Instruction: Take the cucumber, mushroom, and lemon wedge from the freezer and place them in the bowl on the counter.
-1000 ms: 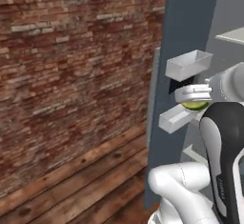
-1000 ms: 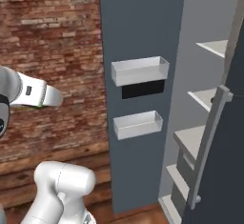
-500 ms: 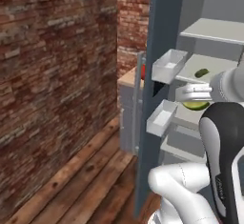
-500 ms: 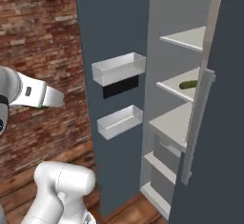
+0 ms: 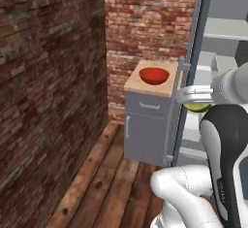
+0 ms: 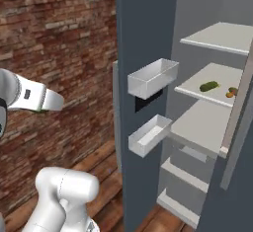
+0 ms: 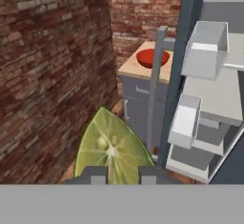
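I can read no words, labels, brands or numbers on anything in front of me.

lemon wedge (image 7: pixel 112 147): pale yellow-green, cut face showing, held between the jaws
bowl (image 5: pixel 154 75): red, upright on the table (image 5: pixel 137 80)
cucumber (image 6: pixel 209 86): dark green, lying on a freezer (image 6: pixel 146 23) shelf
mushroom (image 6: pixel 231 92): brown, just beside the cucumber
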